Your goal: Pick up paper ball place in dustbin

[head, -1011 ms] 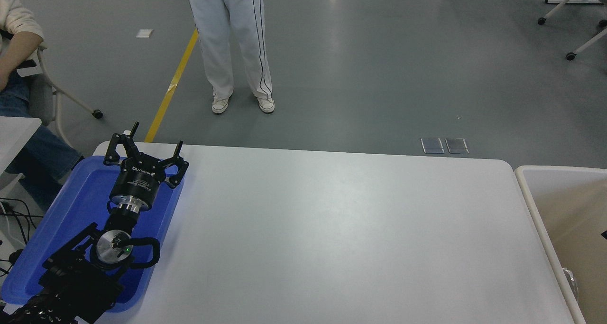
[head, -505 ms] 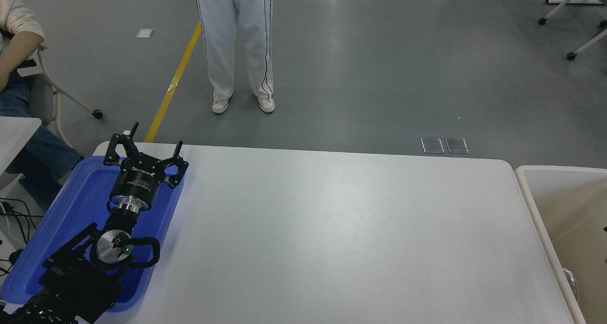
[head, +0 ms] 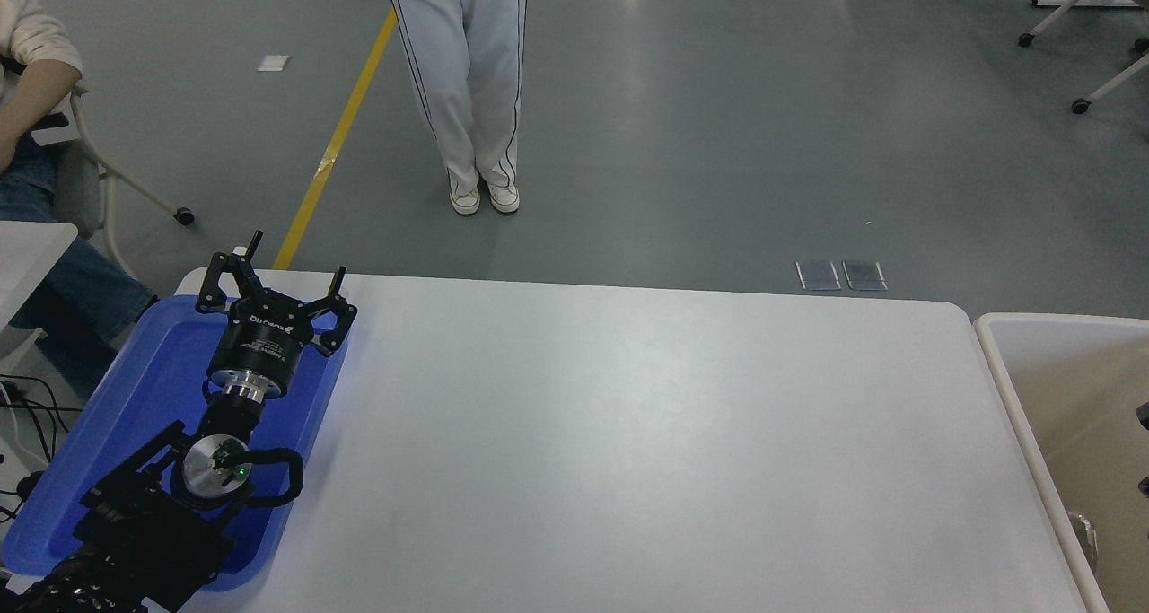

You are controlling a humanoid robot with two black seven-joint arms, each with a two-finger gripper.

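Note:
The paper ball is not in view anywhere on the table. The dustbin (head: 1059, 319), with a thick white rim and a beige inside, stands off the table's right end and is cut by the picture's edge. My left gripper (head: 300, 254) is parked open over the blue tray at the lower left, with nothing between its fingers. Only small black slivers of my right arm (head: 1144, 414) show at the right edge over the dustbin, too little to read the gripper.
A shallow blue tray (head: 153, 371) lies on the white table (head: 628, 433) at its left end. A person in white trousers (head: 471, 74) stands beyond the far edge. Another person sits on a chair at the far left. Something shiny and crumpled (head: 1082, 532) lies inside the dustbin.
The standing person's legs have stepped to the right. The black slivers at the right edge have shifted slightly. My left arm has not moved.

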